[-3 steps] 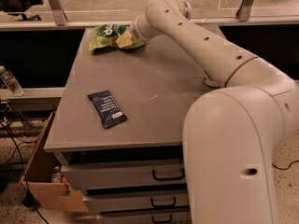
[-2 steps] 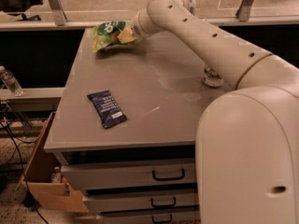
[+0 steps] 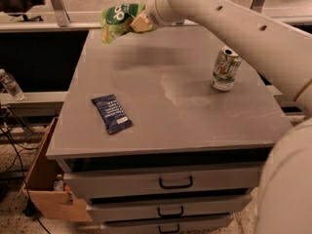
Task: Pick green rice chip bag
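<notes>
Claw [image 3: 138, 22] sat over far-left corner of desk [image 3: 195, 126], clamped on right edge of green rice chip bag [image 3: 116, 19]. Bag extended leftward from claw, apparently clear of surface. Judgement: only upward lift remained.

A grey worktop [image 3: 204, 126] tops a cabinet of three drawers [image 3: 122, 183] with dark loop handles. A cardboard box [image 3: 44, 179] stands at its left on speckled floor [image 3: 14, 218], near dark cables [image 3: 12, 145]. A pale ledge [image 3: 34, 27] runs behind. The gripper [image 3: 138, 21] hangs above the worktop's far left corner, clamped on the green rice chip bag [image 3: 116, 19].
</notes>
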Controlling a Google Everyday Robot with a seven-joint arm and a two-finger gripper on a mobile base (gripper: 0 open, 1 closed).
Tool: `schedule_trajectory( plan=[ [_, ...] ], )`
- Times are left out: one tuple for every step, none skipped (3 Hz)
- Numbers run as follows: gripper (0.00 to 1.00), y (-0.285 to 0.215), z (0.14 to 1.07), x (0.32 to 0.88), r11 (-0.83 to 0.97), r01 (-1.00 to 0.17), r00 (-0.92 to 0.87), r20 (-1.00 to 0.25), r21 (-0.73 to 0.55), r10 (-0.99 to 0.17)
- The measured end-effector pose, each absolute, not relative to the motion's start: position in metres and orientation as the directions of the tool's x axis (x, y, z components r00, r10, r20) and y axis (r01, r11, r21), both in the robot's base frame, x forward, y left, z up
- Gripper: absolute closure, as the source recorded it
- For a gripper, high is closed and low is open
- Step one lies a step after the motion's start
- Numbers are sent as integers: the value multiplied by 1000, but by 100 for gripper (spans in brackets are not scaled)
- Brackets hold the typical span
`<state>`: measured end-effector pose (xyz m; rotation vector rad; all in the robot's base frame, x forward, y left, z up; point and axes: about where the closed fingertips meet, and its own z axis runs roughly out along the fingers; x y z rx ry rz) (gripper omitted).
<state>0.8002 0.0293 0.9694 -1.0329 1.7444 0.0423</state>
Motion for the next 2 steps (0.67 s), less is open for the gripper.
schedule_trajectory(
  plan=[
    [100, -2, 1008, 766, 597, -627, -21, -755, -501, -655],
    [100, -2, 1008, 766, 597, -627, -21, -755, -501, -655]
  ],
)
